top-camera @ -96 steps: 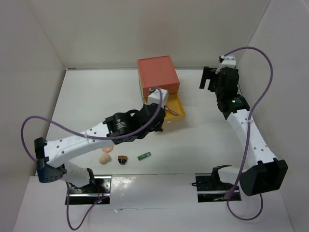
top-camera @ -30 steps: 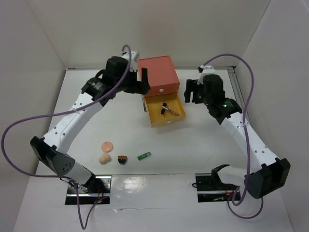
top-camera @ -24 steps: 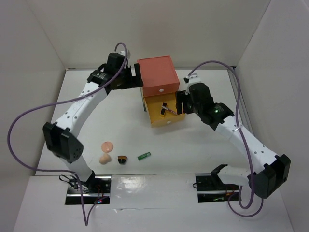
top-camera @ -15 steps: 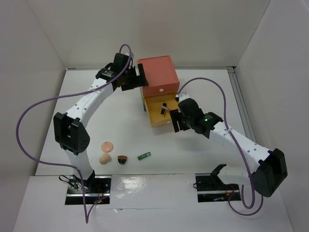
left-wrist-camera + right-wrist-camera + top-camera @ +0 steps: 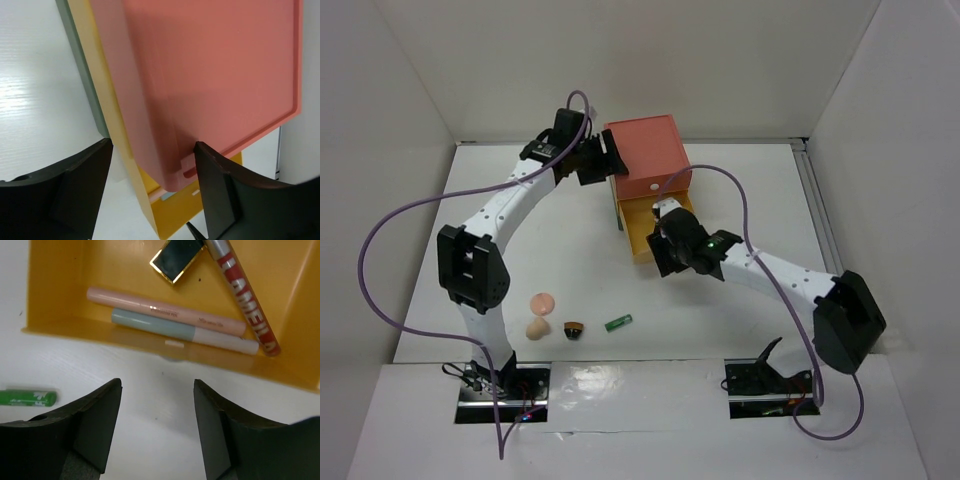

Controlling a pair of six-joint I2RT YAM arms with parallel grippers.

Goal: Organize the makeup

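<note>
Since a second ago the right gripper (image 5: 665, 245) has swung from the right of the orange box (image 5: 645, 150) to the near front of its open yellow drawer (image 5: 60, 285), jaws moderately apart and empty; the left gripper (image 5: 152, 145) is now at the box's far left corner, jaws wide astride it. Inside the drawer lie a pink pen (image 5: 165, 313), blue pencil (image 5: 165, 327), red gloss stick (image 5: 245, 295) and black compact (image 5: 177, 257). On the table (image 5: 750, 190) nearer the arm bases lie a green tube (image 5: 618, 322), peach puff (image 5: 542, 301), sponge (image 5: 537, 328) and small dark item (image 5: 574, 329).
</note>
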